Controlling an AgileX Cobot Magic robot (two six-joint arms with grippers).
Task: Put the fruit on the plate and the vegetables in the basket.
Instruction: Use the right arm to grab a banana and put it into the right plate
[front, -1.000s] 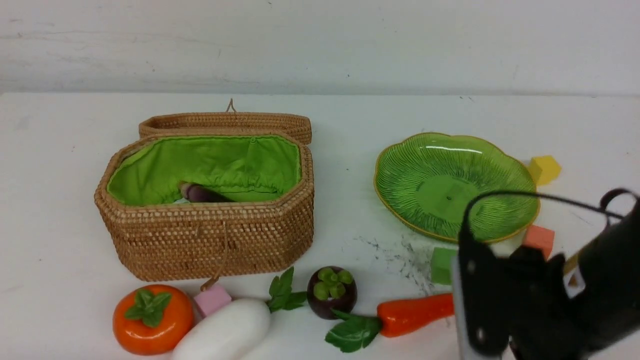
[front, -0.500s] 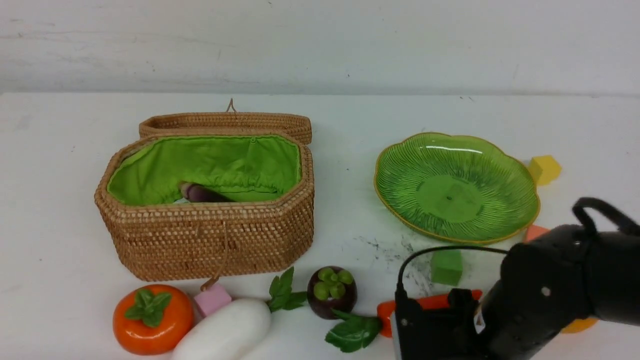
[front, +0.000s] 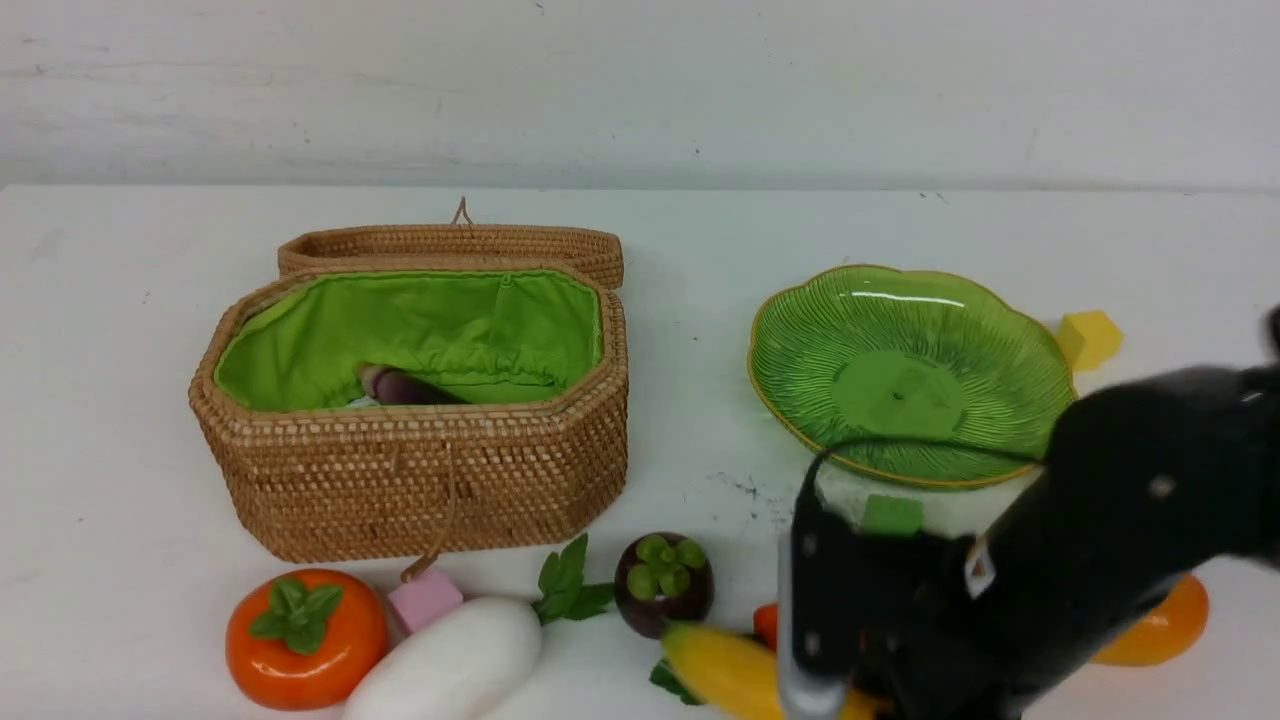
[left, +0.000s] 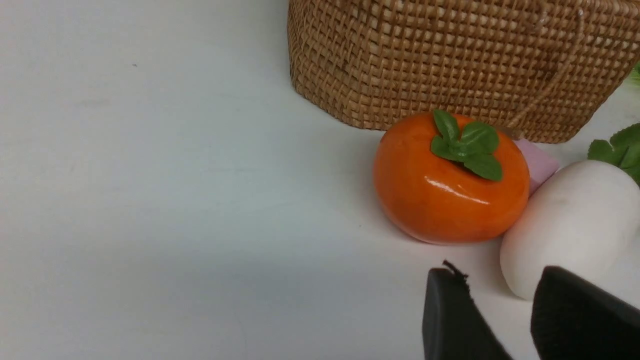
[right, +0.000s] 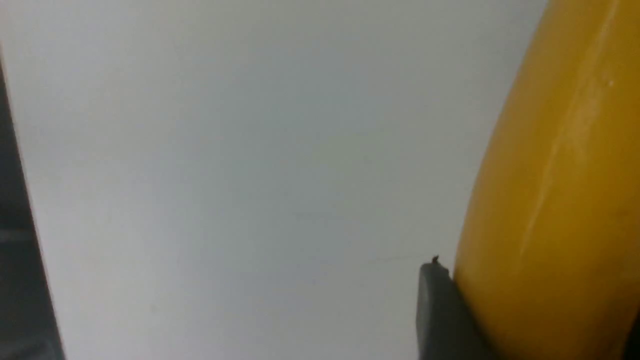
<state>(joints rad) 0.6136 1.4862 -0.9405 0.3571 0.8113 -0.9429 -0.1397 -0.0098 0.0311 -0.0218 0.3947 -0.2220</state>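
- The basket (front: 420, 480) stands open at the left with an eggplant (front: 400, 385) inside. The persimmon (front: 305, 640) and radish (front: 450, 670) lie just in front of it.
- Our left gripper (left: 500, 300) hovers near the radish, jaws apart, holding nothing.
- Our right gripper (right: 535, 325) is clamped on the banana (front: 715, 665), just beside the mangosteen (front: 663, 595).
- We judge the fruit step is in hand. The next move calls for lifting the banana, carrying it to the bare plate (front: 790, 340) and clearing its rim before letting go.

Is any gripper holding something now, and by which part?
The right gripper grips the banana across its body, one end sticking out; the left gripper holds nothing.
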